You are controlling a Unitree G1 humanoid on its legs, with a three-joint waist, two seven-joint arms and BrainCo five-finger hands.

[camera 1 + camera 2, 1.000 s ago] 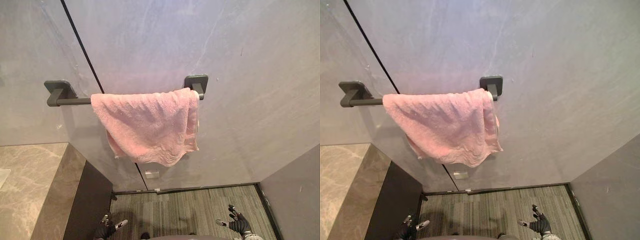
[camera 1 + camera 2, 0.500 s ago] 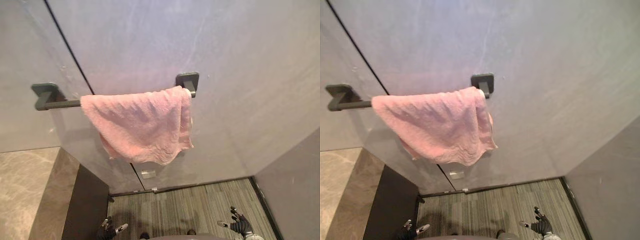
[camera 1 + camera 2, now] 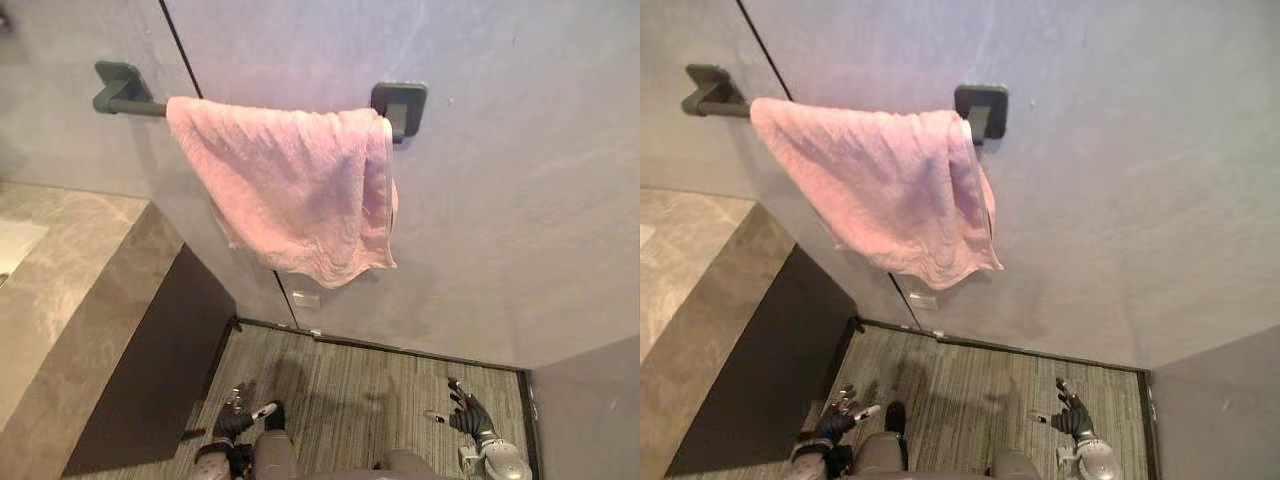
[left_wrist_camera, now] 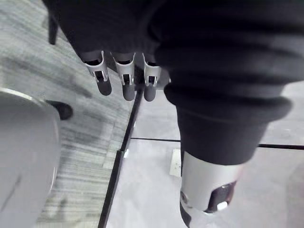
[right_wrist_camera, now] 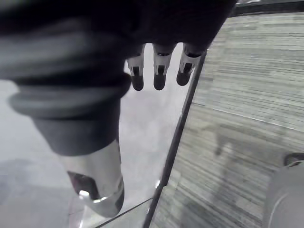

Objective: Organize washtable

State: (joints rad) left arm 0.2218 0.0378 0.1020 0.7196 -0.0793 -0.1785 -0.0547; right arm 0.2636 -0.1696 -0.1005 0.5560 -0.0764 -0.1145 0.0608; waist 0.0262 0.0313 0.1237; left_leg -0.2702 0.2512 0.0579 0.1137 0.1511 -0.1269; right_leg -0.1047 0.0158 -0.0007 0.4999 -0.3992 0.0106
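A pink towel (image 3: 290, 190) hung draped over a dark wall-mounted towel bar (image 3: 128, 100) in the upper middle of the frame, bunched toward the bar's right bracket, its lower edge hanging loose against the grey wall (image 3: 520, 200). A stone-topped counter (image 3: 70, 290) with a dark front filled the left side of the frame. Near the bottom edge, over the striped floor (image 3: 370, 365), the left hand (image 3: 235, 422) sat lower left and the right hand (image 3: 467, 415) lower right. Both had their fingers loosely extended and grasped nothing, well apart from the towel.
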